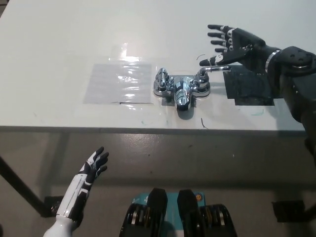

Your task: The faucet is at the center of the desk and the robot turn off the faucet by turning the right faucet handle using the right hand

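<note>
A chrome faucet (181,88) stands at the middle of the white desk (59,54), its spout pointing toward the front edge. Its right handle (213,70) is a lever that sticks out to the right over a black mat (251,89). My black right hand (231,45) hovers open just above and behind that lever, fingers spread and pointing left, apart from it. The left handle (161,79) is a short chrome knob. My white left hand (89,173) rests open below the desk's front edge at the lower left.
A clear plastic sheet (120,83) lies flat on the desk to the left of the faucet. The desk's front edge (148,129) runs across the picture, with grey floor below it.
</note>
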Robot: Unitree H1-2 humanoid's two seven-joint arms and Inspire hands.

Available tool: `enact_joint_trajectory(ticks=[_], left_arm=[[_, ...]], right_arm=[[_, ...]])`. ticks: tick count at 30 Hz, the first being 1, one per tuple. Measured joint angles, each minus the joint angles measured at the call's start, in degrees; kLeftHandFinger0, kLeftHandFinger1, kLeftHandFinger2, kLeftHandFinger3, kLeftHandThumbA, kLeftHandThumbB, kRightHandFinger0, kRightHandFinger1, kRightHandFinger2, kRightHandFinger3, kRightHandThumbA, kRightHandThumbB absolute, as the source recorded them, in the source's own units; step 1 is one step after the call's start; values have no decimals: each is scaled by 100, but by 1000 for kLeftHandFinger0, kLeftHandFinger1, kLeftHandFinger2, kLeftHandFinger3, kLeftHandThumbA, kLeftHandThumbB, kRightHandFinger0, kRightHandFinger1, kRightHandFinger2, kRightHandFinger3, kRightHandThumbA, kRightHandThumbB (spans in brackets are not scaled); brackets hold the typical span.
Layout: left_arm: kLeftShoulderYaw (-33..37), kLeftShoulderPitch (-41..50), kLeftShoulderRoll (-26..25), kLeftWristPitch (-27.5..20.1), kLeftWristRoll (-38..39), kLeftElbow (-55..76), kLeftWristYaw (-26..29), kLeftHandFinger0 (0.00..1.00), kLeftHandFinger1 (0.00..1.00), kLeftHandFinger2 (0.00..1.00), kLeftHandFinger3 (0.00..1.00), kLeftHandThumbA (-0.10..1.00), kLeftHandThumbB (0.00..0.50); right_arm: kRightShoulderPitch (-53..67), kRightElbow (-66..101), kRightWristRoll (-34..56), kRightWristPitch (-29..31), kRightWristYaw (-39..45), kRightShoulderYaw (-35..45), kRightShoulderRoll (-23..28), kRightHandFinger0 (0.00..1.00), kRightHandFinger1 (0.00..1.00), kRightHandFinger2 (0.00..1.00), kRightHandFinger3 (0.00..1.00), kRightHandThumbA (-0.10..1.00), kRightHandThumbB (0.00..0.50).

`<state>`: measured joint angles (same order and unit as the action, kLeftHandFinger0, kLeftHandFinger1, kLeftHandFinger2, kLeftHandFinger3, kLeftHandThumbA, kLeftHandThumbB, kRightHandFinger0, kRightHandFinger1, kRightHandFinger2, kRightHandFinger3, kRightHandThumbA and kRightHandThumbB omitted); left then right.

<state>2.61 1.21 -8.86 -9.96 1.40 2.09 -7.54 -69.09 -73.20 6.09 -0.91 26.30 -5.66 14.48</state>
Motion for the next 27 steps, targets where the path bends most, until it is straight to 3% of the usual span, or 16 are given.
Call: enact_joint_trajectory(ticks=[2, 7, 13, 16, 27], left_arm=[[1, 1, 0, 0, -1, 0, 0, 1000, 1000, 1000, 1000, 957, 331], [7, 0, -1, -12, -16, 0, 0, 1000, 1000, 1000, 1000, 927, 322], [8, -4, -1, -31, -35, -2, 0, 1000, 1000, 1000, 1000, 905, 317], [12, -3, -1, -32, -41, -1, 0, 1000, 1000, 1000, 1000, 901, 317], [15, -9, -2, -45, -72, -3, 0, 1000, 1000, 1000, 1000, 889, 311]], right_arm=[[-2, -60, -32, 11, -9, 22, -12, 1000, 1000, 1000, 1000, 1000, 393], [-2, -164, -74, 39, -48, 85, -24, 1000, 1000, 1000, 1000, 1000, 420], [-3, -258, -136, 46, -78, 81, -30, 1000, 1000, 1000, 1000, 1000, 407], [-3, -270, -179, 65, -78, 83, -31, 1000, 1000, 1000, 1000, 1000, 432], [-3, -400, -276, 139, -80, 84, -50, 1000, 1000, 1000, 1000, 1000, 426]])
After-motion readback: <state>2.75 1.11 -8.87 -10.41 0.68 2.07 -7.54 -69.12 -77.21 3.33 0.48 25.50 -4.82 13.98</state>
